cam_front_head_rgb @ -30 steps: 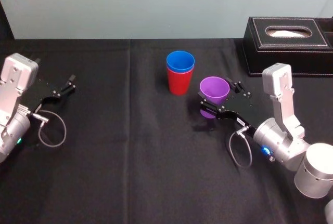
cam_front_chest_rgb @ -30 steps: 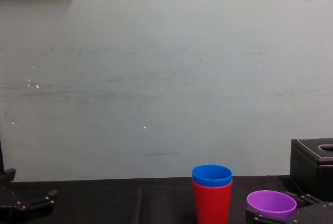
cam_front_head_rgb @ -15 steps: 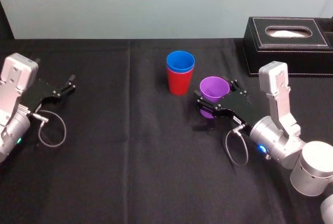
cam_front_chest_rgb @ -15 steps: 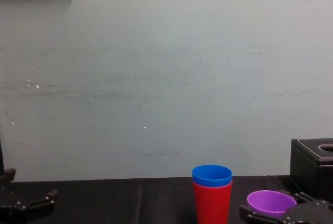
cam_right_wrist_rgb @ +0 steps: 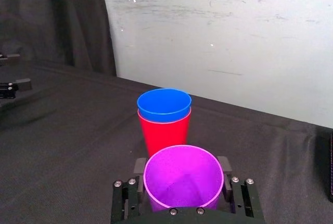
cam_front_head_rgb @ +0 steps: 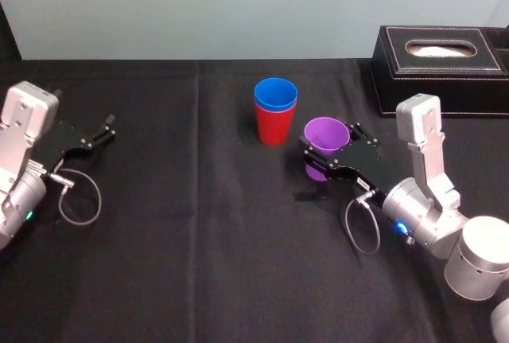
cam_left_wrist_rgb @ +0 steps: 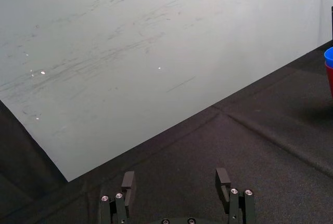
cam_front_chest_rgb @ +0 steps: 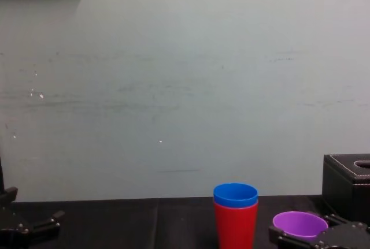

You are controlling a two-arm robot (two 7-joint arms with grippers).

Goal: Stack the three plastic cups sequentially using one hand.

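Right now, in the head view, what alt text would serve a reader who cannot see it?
The right hand grips a purple cup just right of a blue cup nested in a red cup on a black table. The left hand rests open at the far left, and a black box sits at the back right.

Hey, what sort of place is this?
Likely a robot lab bench: black cloth, bare scuffed wall, tissue box. Right gripper holds the purple cup beside the blue-in-red stack; left gripper parked at left.
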